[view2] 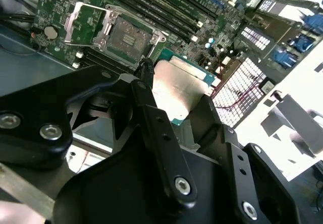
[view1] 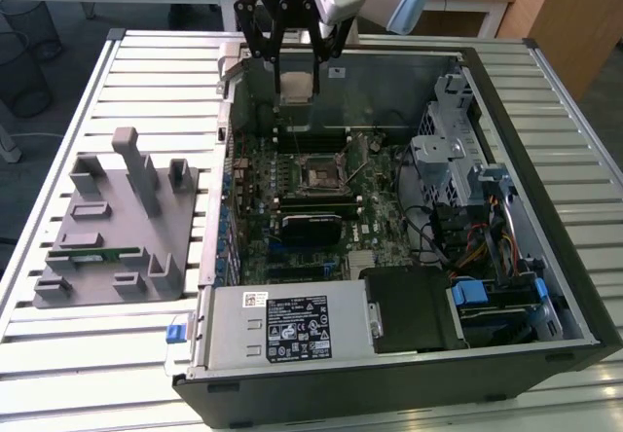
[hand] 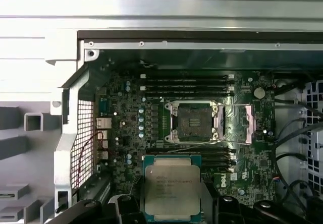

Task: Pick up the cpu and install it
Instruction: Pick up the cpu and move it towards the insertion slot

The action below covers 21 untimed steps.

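**Item 1: fingers.** The two black metal fingers [hand: 123, 204] of the gripper [hand: 172, 203] are clamping opposite edges of the cpu. They are touching only its rim and leaving the lid bare.

**Item 2: cpu.** This small flat square chip with a silvery-grey metal lid on a green rim [hand: 171, 183] is hanging in the air inside the open case. It is touching nothing but the fingers. In the exterior view it is sitting [view1: 297, 86] above the board, between the case wall and the socket and apart from both.
- Orientation: it is lying flat with the lid facing up toward the first wrist view.
- Axis: it is nearly square, so a long axis is barely showing. The slightly longer side appears to be running from the gripper toward the socket, and its edges are lining up with the socket frame.

**Item 3: socket.** The square metal-framed socket with a dark centre [hand: 194, 123] is standing open. Its shiny load plate [hand: 247, 123] is folded aside.

**Item 4: surroundings.**
- The green motherboard [hand: 126, 133] is lying in the black and grey computer case [view1: 389, 374].
- The case is resting on the pale slatted tabletop [view1: 97, 354].
- The grey moulded fixture [view1: 107, 228] is sitting just beside the case.

**Handling note (judgement).** The carrying step is calling for a level chip, edges square to the frame, and a firm grip on the rim alone. Any tilt is risking damage to the socket contacts.
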Motion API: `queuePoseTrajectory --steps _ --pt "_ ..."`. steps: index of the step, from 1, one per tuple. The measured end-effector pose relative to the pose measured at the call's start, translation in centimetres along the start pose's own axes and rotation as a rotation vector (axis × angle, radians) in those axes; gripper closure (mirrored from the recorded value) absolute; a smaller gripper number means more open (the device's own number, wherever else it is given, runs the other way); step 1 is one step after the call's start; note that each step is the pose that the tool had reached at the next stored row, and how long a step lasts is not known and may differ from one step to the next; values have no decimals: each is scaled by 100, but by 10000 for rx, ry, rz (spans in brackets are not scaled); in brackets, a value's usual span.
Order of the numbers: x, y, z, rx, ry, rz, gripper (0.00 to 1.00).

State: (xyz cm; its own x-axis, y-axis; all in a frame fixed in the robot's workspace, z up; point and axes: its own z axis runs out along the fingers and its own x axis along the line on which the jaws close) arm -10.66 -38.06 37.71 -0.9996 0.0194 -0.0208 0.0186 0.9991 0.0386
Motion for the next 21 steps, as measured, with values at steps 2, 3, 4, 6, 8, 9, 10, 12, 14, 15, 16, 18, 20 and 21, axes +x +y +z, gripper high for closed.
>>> queuePoseTrajectory --steps 2,3,4,6,8,9,10,12,14,15,16,18,20,21 --pt "-25 33 5 -1 0 -3 47" --pt "-42 54 8 -2 0 -1 47" --pt "-55 73 11 -1 -1 1 47" --pt "-76 99 15 0 0 0 47" --pt "-92 118 20 -1 0 -1 47" --pt "-101 122 22 -1 0 -1 47" --pt "-115 122 24 -2 -1 0 47" --pt "-153 123 25 -2 -1 0 47" --pt "-199 123 28 -2 -1 -1 47" --pt "-225 124 30 -2 -1 -1 47" --pt "-254 124 31 -1 -1 0 47" --pt "-305 125 34 -2 -2 0 47" --pt "-334 126 37 -3 -3 -1 47" --pt "-345 126 39 -4 -3 -1 47"
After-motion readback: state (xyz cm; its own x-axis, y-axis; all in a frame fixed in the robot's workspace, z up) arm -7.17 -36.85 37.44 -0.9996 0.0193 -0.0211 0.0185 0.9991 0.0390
